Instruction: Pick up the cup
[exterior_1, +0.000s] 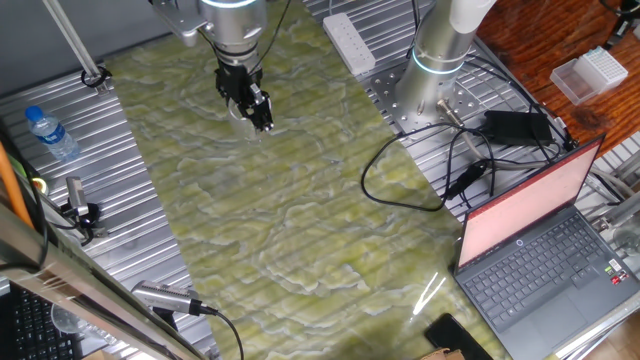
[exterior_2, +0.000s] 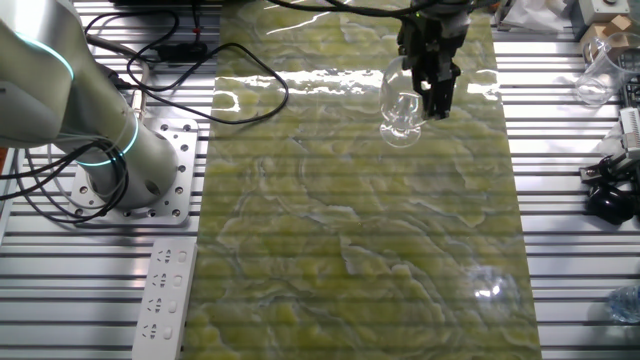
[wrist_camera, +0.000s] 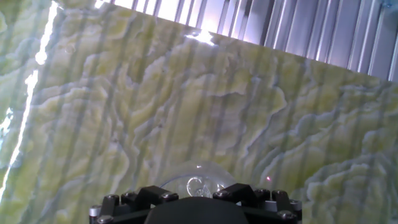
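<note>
The cup (exterior_2: 400, 108) is small, clear and nearly colourless, over the far part of the green marbled mat (exterior_2: 350, 230). My gripper (exterior_2: 437, 98) comes down from above with its black fingers closed on the cup's wall, and the cup hangs tilted to the left of them. In one fixed view the gripper (exterior_1: 258, 112) shows clearly, and the cup (exterior_1: 241, 108) is only a faint outline beside it. In the hand view the cup's round rim (wrist_camera: 198, 183) shows just above the gripper body at the bottom edge. The cup is held clear of the mat.
A water bottle with a blue cap (exterior_1: 50, 133) lies on the metal table at the left. An open laptop (exterior_1: 540, 240), black cables (exterior_1: 420, 180) and a power strip (exterior_1: 348, 40) lie to the right. The arm's base (exterior_2: 100, 150) stands beside the mat. Other clear cups (exterior_2: 600, 65) stand at the table's edge.
</note>
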